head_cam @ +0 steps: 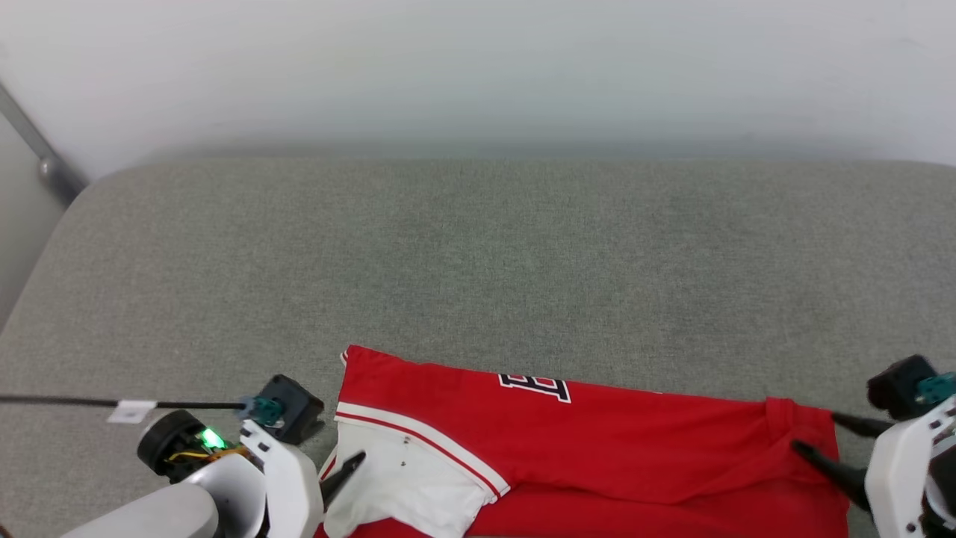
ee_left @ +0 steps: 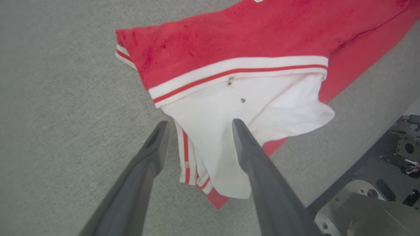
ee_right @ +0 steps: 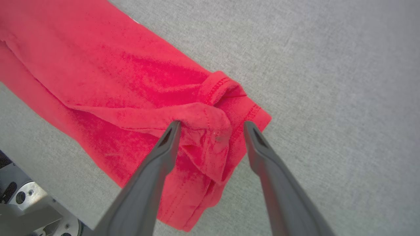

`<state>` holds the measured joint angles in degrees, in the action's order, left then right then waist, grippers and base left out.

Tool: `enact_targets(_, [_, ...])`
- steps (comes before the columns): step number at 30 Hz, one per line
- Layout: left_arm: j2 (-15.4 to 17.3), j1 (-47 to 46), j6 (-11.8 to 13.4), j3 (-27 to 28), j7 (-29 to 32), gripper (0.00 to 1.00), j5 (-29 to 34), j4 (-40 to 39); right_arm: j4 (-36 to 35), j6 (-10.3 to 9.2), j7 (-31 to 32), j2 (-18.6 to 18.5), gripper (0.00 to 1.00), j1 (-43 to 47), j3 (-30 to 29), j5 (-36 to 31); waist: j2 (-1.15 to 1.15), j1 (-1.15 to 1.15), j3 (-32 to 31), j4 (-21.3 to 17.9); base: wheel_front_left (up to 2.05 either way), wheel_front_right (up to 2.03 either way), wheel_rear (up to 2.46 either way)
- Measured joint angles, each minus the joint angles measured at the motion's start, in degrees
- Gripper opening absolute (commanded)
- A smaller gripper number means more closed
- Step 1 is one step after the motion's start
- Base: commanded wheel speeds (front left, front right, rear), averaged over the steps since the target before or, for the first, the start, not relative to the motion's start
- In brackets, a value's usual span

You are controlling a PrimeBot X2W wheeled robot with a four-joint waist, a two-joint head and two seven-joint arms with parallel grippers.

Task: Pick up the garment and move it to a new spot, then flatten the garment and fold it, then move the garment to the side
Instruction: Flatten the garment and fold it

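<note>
Now the left hand (ee_left: pixel 200 124), released, straddles the white sleeve (ee_left: pixel 249 108) of the red jersey T-shirt (head_cam: pixel 597 441); the right hand (ee_right: pixel 211 124), released, straddles its bunched hem (ee_right: pixel 226 88). Lift clear without snagging.

There is one garment (head_cam: pixel 597 441) along the bottom of the head view, with one white sleeve (head_cam: pixel 403 478) showing at lower left of centre and one patch of lettering (head_cam: pixel 535 386) at its top edge. There are two grippers, the left gripper (ee_left: pixel 198 126) and the right gripper (ee_right: pixel 211 126), each with two dark fingers (ee_left: pixel 262 170), four in all. One grey padded surface (head_cam: pixel 478 246) spans the frame. At the left edge, one black cable (head_cam: pixel 60 401) carries one white tag (head_cam: pixel 131 411). One green light (head_cam: pixel 211 438) glows at lower left.
</note>
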<state>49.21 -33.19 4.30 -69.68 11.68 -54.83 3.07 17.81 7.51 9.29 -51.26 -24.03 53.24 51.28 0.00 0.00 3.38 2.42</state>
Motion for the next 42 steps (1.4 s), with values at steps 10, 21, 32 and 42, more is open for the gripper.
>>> enact_targets(10, [-0.42, 5.14, 16.0, 7.34, -22.2, 1.0, 6.79, -2.42, -2.29, -0.01, -5.26, -1.25, 1.0, 8.08, -18.24, 0.08, 0.0, 0.0, -1.51, -0.02, 0.0, 0.0, 0.0])
enact_targets(21, [-7.6, 13.46, 27.72, 20.81, -26.68, 1.0, 15.06, -5.27, -0.88, -0.01, 2.31, 6.97, 1.0, 18.84, -30.38, 3.04, 0.0, 0.0, 0.99, 1.64, 0.0, 0.0, 0.0])
enact_targets(32, [-16.91, 24.73, 25.99, 35.89, -26.68, 1.0, 26.4, -5.32, 0.29, -0.02, 10.93, 12.74, 1.0, 22.15, -31.52, 5.21, 0.0, 0.0, 3.17, 3.56, 0.0, 0.0, 0.0])
enact_targets(42, [-26.21, 31.04, 21.76, 47.06, -26.68, 1.0, 35.93, -4.63, -0.86, -0.2, 15.86, 13.48, 1.0, 20.85, -29.06, 5.69, 0.0, 0.0, 4.04, 3.75, 0.0, 0.0, 0.0])
